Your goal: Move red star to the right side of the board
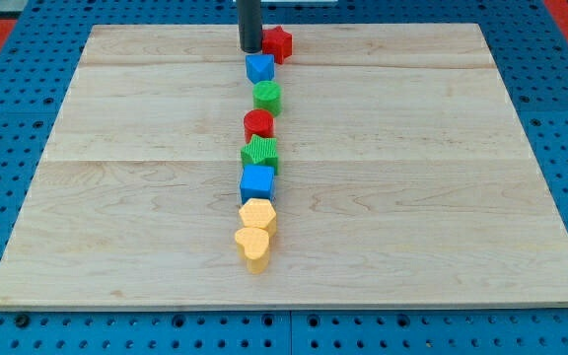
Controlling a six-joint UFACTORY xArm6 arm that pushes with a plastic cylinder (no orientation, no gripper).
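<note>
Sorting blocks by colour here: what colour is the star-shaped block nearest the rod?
Red. The red star sits just right of my tip, shown in the camera view.

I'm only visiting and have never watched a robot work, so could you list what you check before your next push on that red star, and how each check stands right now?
1. My tip is beside the red star, on its left in the view: ok.
2. Tip actually touching the star: cannot tell, they look very close.
3. Path toward the view's right along the board: no blocks in the way, ok.
4. Blue block just below the tip may get nudged: not ok, it sits very close.
5. Rest of the column, from the green round block down, lies away from the push line: ok.
6. Star already on the right side: not ok, it is near the top centre.
</note>
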